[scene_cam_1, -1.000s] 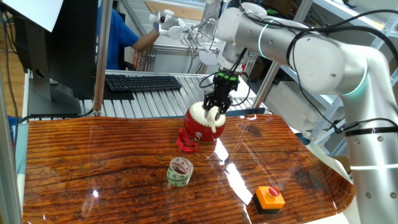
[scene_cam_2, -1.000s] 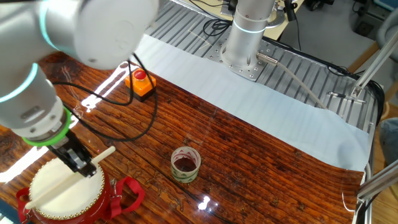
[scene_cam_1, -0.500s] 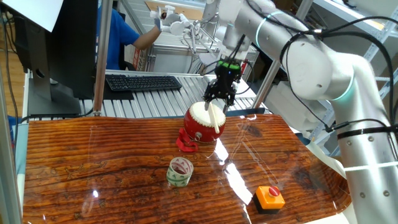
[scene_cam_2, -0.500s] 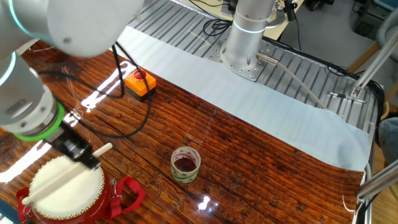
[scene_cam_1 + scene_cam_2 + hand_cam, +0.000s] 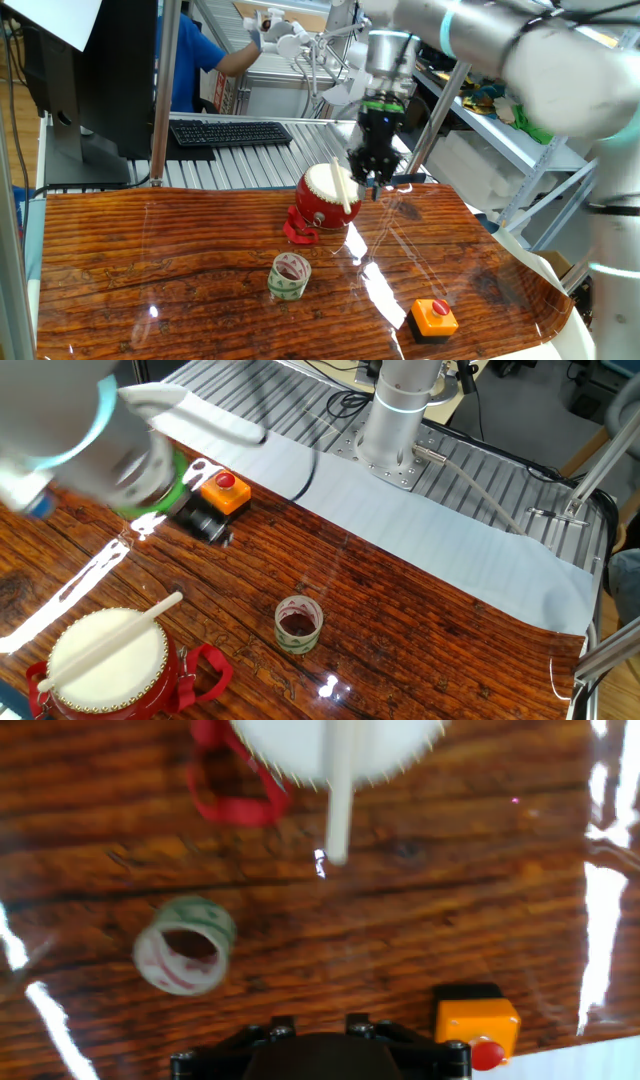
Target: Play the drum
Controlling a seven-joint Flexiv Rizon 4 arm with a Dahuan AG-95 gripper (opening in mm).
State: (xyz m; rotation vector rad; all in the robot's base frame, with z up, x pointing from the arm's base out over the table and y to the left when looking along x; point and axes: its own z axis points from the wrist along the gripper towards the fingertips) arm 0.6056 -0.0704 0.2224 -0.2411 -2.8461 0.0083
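One fixed view: a wooden bench (image 5: 150, 270) with a glossy dark grain. The drum (image 5: 326, 197), red with a cream-white skin, sits near the far edge, about midway along it, tilted, with a red strap beside it. A pale stick (image 5: 343, 187) lies across the skin. The tool (image 5: 373, 172) hangs just beside the drum, on the side toward the right edge, apart from the stick; I cannot tell whether its fingers are spread or closed. A green-rimmed tape roll (image 5: 290, 275) stands nearer the front edge, and an orange push button (image 5: 433, 317) on a black base sits toward the front right corner

The other fixed view: the drum (image 5: 105, 660) is at the lower left, the stick (image 5: 110, 640) resting diagonally on its skin with one end sticking out past the rim. The tool (image 5: 207, 526) is blurred, raised above the bench, clear of the drum and only seemingly close to the push button (image 5: 224, 493). The tape roll (image 5: 298, 624) stands upright near the middle

Hand view: the drum's white skin (image 5: 335, 748) is cut off by the top edge; the stick (image 5: 338, 795) juts beyond it over bare wood. The tape roll (image 5: 184, 945) and push button (image 5: 476, 1024) lie below. Only the tool's dark base shows
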